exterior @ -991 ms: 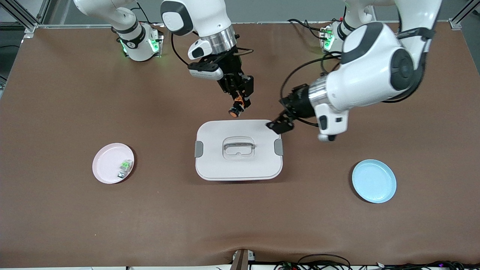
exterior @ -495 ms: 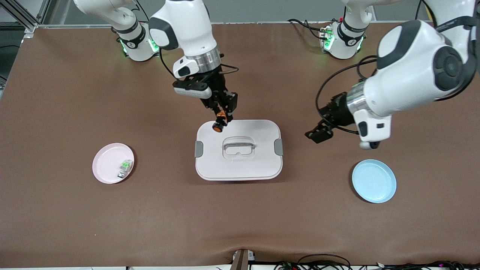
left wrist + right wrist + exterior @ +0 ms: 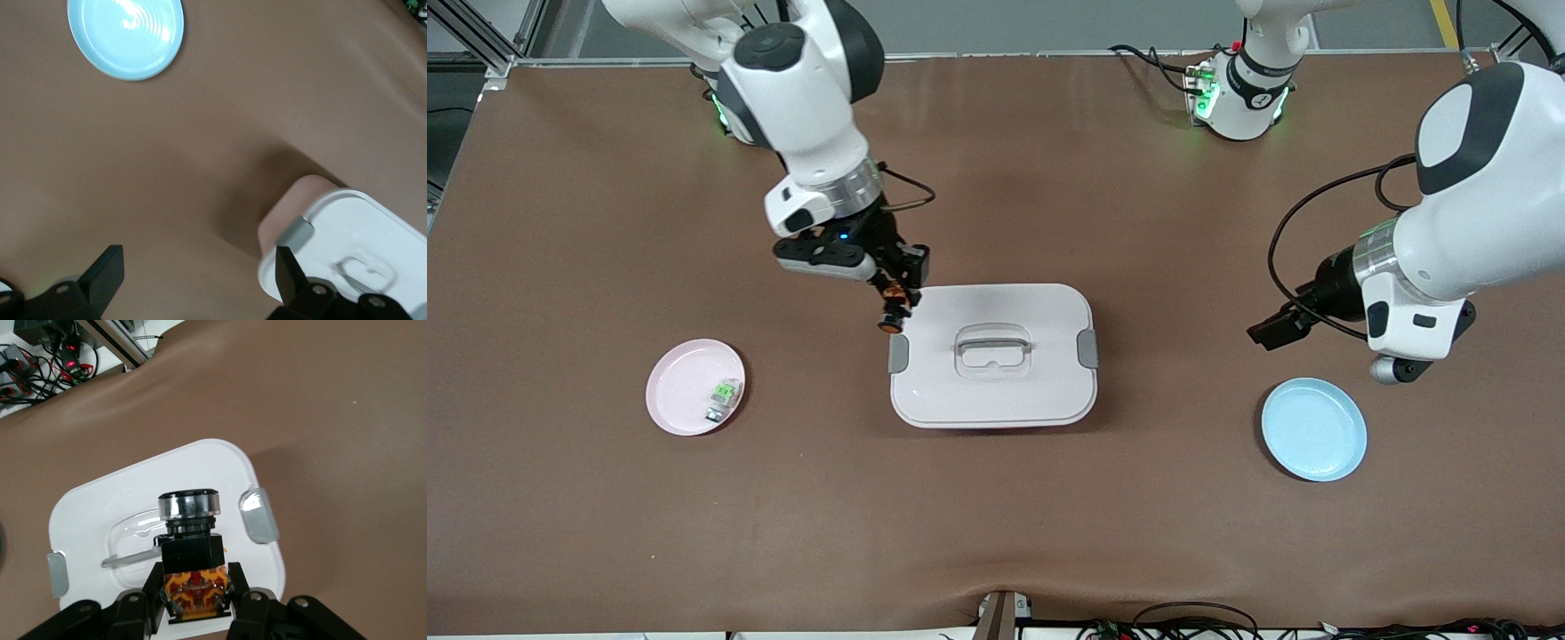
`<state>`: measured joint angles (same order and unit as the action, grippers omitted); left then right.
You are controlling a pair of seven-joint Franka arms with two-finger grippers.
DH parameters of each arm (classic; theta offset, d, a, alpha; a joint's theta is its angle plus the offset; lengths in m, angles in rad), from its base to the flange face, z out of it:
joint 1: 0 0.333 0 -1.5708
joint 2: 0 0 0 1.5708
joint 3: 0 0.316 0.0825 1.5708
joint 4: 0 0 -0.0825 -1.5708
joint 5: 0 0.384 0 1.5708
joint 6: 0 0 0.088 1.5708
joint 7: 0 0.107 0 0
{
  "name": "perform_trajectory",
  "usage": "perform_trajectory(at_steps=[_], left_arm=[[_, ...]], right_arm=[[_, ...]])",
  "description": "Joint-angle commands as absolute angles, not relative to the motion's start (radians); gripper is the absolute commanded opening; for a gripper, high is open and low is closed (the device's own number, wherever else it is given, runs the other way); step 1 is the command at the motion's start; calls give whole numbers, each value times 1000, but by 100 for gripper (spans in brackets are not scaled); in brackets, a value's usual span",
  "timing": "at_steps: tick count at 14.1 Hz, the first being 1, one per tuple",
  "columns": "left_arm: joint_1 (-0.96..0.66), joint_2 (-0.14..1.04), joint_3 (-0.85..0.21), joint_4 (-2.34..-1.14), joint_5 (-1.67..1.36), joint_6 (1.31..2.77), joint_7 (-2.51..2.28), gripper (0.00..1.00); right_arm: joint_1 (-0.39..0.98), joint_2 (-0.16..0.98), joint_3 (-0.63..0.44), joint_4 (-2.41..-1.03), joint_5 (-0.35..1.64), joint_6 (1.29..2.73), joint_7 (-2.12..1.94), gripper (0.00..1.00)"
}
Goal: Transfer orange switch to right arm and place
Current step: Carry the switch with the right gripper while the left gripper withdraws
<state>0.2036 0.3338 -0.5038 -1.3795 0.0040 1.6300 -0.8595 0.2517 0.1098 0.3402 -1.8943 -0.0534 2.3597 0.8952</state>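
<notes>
Orange switch sits clamped between my right gripper's fingers, up in the air just over the corner of the white lidded box that faces the right arm's end of the table. From my right wrist I see it side-on: my pads pinch the black-and-orange body low down and the round cap points away from me, down toward the lid, so the cap stays free and the part should set down cleanly. The handover looks finished, and I judge I'm now carrying it toward the pink plate, where the small green-and-white part already lies. My left gripper hangs empty with its fingers spread wide, over bare table just above the blue plate; my left wrist shows both fingertips parted with nothing between them. Against a second ago, my right gripper has swung from over the table past the box's upper edge across to this corner, dropping lower, while my left has backed off from the box's other corner out toward the blue plate.
</notes>
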Motion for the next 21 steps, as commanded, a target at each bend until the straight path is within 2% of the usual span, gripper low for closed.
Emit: perform_trajectory(at_steps=[1,4,9,14,18,19,21], left_arm=[[253,311,-506,-1390,73,1597,-691,100],[301,310,-506,-1387,158,1579,-573,100],[406,287,-512,-1382,219,1577,-310,100],[422,227,-512,-1390,209,1565,-200,100],[399,215,-511,-1390,186,1572,-150,100],[350,184,-476,-1402,181,1569,-149,100],[183,94,-294,-1494,126,1568,-144,100]], right_arm=[[160,23,353,-1956,70,2315,688,0],[57,-34,347,-1979,141,2212,420,0],[-86,-83,333,-2009,149,2074,5,0],[-222,-87,330,-2069,147,2086,-433,0],[-310,-81,330,-2134,146,2180,-697,0],[-328,-80,330,-2143,146,2192,-742,0],[-357,-71,330,-2146,143,2212,-875,0]])
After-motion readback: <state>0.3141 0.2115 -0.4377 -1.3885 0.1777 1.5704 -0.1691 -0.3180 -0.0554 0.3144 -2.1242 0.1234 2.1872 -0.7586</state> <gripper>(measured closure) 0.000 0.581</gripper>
